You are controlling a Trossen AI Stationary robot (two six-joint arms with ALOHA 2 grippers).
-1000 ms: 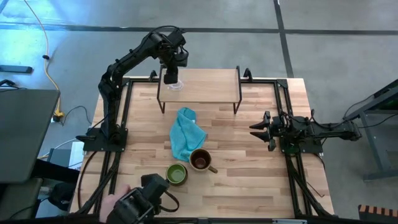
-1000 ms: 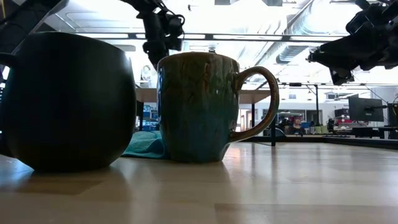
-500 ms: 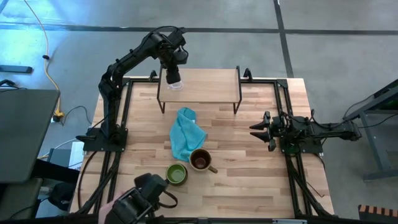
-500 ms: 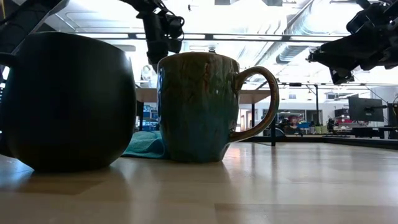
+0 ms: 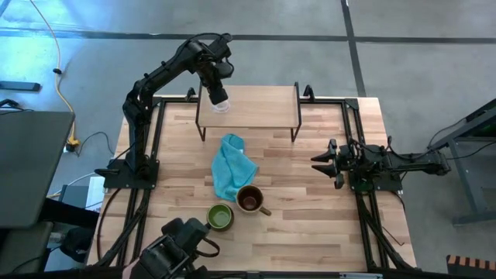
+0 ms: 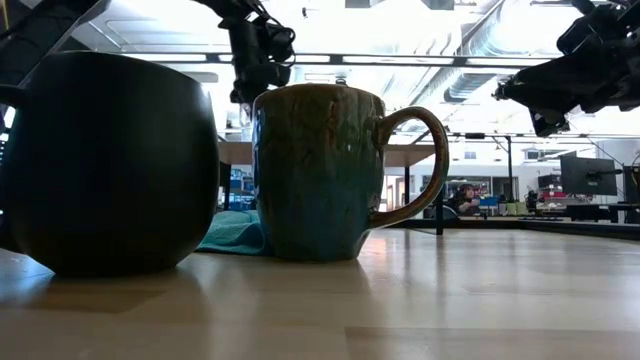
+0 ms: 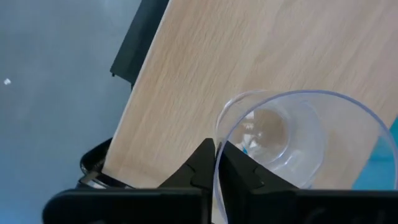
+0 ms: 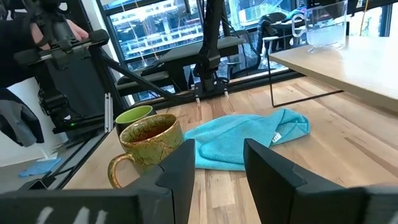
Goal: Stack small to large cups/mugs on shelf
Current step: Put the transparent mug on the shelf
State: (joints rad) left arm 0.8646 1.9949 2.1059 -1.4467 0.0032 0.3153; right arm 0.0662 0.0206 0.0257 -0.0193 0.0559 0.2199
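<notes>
Since a second ago, the left gripper point(image 5: 218, 98) has pinched its fingers together on the rim of the clear glass cup point(image 7: 283, 138), which stands on the shelf point(image 5: 256, 106) near its left end, in the upper middle of the high view. In the left wrist view the two dark fingertips point(image 7: 202, 163) meet at the glass wall, one inside and one outside. The right gripper point(image 5: 318, 161) waits at the right edge of the table point(image 5: 310, 225), fingers apart and holding nothing.

On the striped wooden tabletop, a teal cloth point(image 5: 231, 167) lies crumpled below the shelf, at the centre of the high view. Just beneath it sit the olive-tan mug point(image 5: 249, 199) and, to its lower left, the dark mug with the green inside point(image 5: 220, 217), near each other but apart. Black metal framing borders the table's left and right sides.

Grey concrete floor surrounds the table. Across the low view, a bright workshop shows, with ceiling ducts, desks, monitors and a seated person point(image 6: 466, 198) far off.
</notes>
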